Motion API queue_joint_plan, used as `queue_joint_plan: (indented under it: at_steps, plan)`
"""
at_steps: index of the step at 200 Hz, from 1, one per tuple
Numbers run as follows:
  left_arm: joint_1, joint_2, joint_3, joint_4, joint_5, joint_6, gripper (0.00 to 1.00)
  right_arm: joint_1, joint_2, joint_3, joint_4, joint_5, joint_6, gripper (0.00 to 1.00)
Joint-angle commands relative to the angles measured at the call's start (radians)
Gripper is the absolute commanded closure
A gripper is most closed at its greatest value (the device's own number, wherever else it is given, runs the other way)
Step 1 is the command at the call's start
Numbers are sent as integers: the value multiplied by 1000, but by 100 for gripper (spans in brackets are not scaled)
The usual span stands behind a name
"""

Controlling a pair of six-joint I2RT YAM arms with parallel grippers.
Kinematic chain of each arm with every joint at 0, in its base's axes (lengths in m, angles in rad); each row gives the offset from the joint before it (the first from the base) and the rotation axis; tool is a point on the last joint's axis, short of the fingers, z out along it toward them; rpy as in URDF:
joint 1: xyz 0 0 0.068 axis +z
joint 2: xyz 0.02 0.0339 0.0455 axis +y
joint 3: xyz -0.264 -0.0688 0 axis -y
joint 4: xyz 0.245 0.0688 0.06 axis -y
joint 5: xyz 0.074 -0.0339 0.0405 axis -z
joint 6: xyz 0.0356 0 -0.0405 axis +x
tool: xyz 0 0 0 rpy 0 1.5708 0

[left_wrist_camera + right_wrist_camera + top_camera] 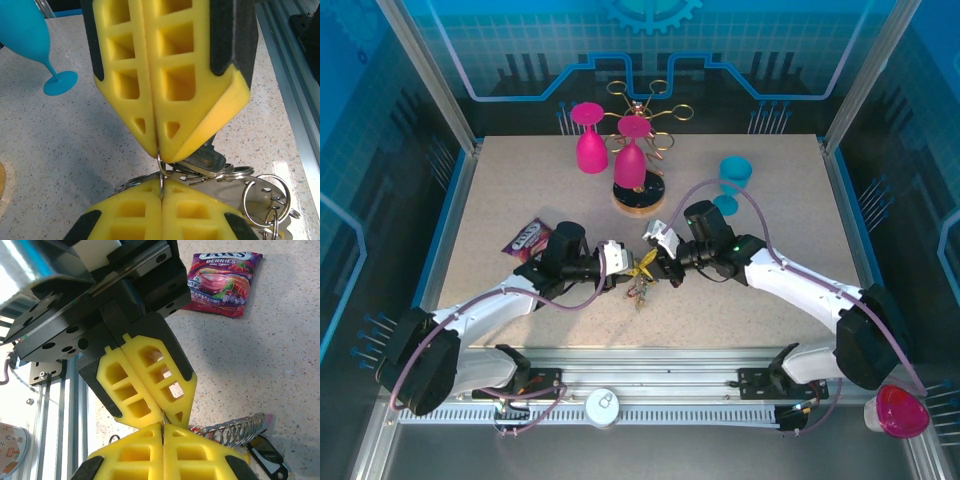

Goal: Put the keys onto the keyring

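Pinched shut tip to tip on the thin keyring (161,172), left gripper (161,189) and right gripper (159,150), keys (205,162) bunched just beside.

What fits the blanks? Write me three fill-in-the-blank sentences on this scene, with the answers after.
1. The left pincer and right pincer are both ___ on the keyring.
2. The candy bag lies on the robot's ___ side of the table.
3. The wine glass nearest the right arm is ___ in colour.
Missing words: shut; left; blue.
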Motion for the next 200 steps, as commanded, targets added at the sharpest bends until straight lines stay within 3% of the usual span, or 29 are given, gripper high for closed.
queue_joint_plan:
  at_steps: [1,80,157,200]
  plan:
    - [-9,1,-2,36,24,-18,100,15,16,29,13,54,16,100]
    - [-9,-14,-36,128,5,-48,100,14,37,55,-24,214,88,100]
    - [-10,-18,-44,134,11,-21,100,15,40,66,3,280,165,100]
    - [-33,-31,-61,140,-41,40,100,13,45,68,18,274,205,100]
